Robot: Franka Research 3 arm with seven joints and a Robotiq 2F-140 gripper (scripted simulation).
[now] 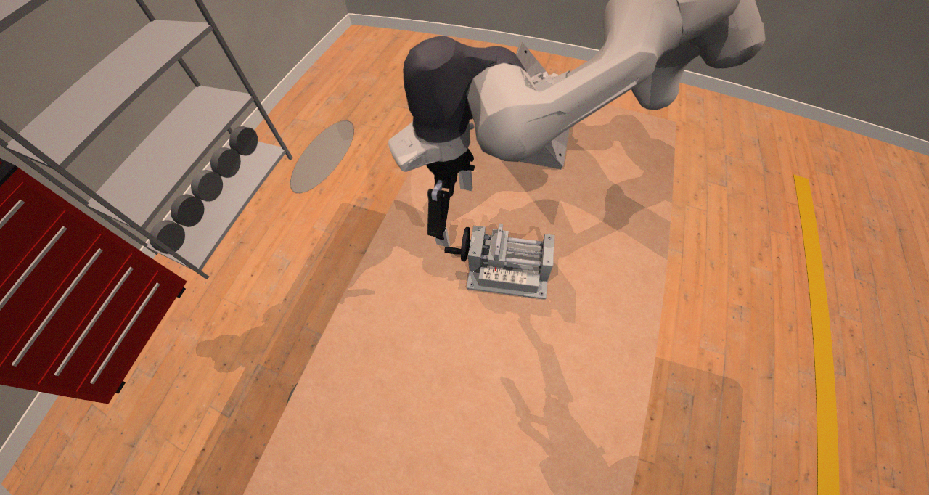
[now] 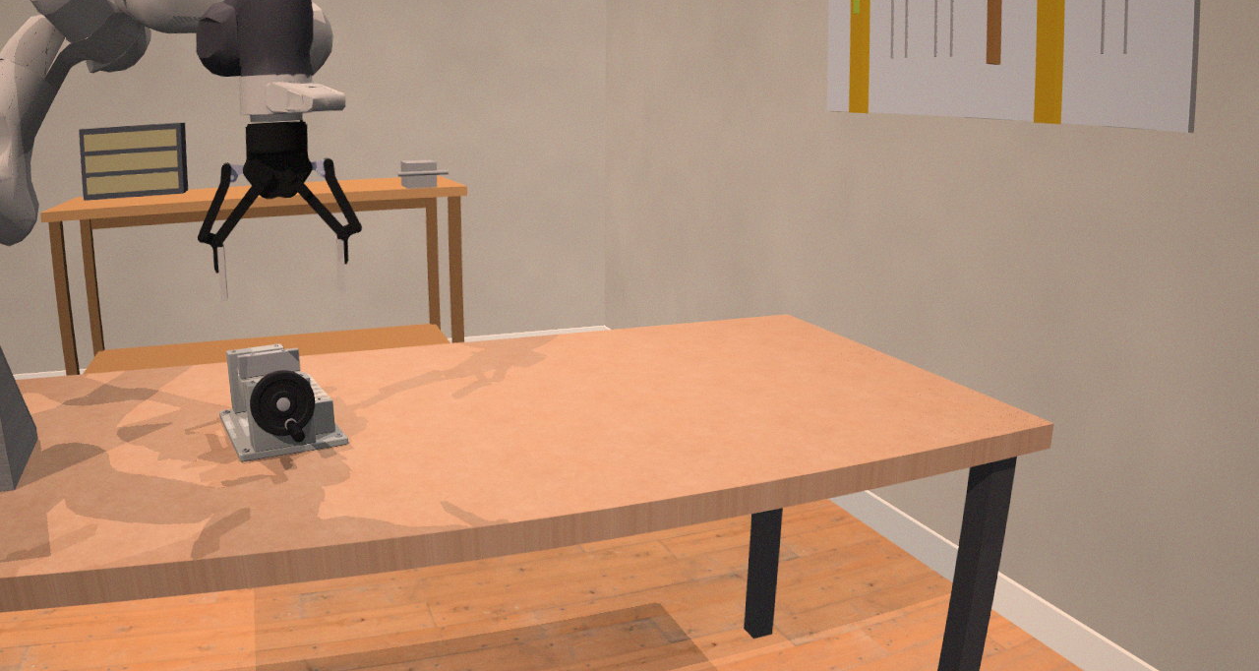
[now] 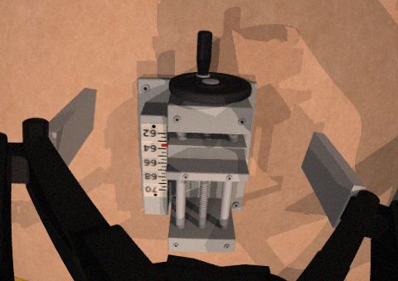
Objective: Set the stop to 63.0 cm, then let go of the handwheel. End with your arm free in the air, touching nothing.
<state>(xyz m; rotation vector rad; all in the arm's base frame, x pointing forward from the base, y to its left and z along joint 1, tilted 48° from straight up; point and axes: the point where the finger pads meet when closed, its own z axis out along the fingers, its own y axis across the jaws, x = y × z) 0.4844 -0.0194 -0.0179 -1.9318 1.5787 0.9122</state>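
The grey stop device stands on the table. Its black handwheel [image 1: 465, 244] [image 2: 264, 402] [image 3: 232, 91] has a crank handle [image 1: 452, 250] [image 2: 294, 430] [image 3: 204, 50], which points toward the top of the wrist view and sits low on the wheel in the exterior view. The sliding stop [image 1: 498, 242] [image 3: 207, 153] is near the handwheel end of the rods. The red pointer [image 3: 164, 146] on the scale [image 3: 150, 169] lies between 62 and 64, closer to 64. My gripper [image 1: 455, 214] [image 2: 282, 293] [image 3: 204, 130] is open and empty above the device, its fingers wide to either side, touching nothing.
The device rests on the wooden table [image 1: 390, 395] [image 2: 660, 420]. In the top view a shelf rack [image 1: 162, 121] with several dark discs and a red cabinet [image 1: 78, 284] stand at the left. A wooden bench [image 2: 369, 193] stands behind the table in the exterior view.
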